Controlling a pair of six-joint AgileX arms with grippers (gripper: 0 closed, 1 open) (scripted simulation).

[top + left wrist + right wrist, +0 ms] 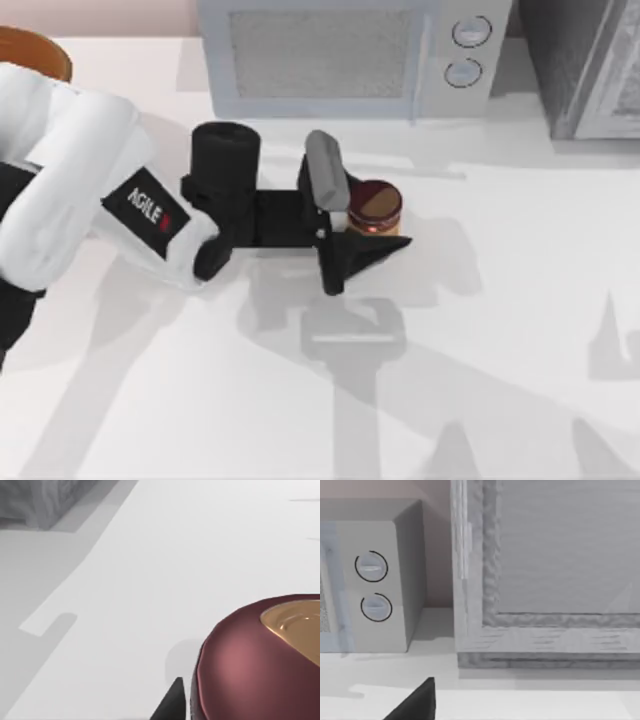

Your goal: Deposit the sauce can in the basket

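Top view is showing the left hand (362, 222) straddling the sauce can (375, 207) mid-surface, fingers closed and gripping. Basket (35, 50) is sitting far left. Gripping off-centre is risking tipping the can or knocking it away.

Across the lower half and right of the top view, the white table (500, 330) lay open, shadows its only marks. Along the upper edge a pale grey microwave with two round dials (340, 55) and a grey textured cabinet (590, 65) closed off the back, and the golden-brown wicker basket (35, 50) filled the upper left corner. At frame centre, the left arm's black gripper (365, 225) and the small brown-topped sauce can (375, 206) touching it blocked the middle.
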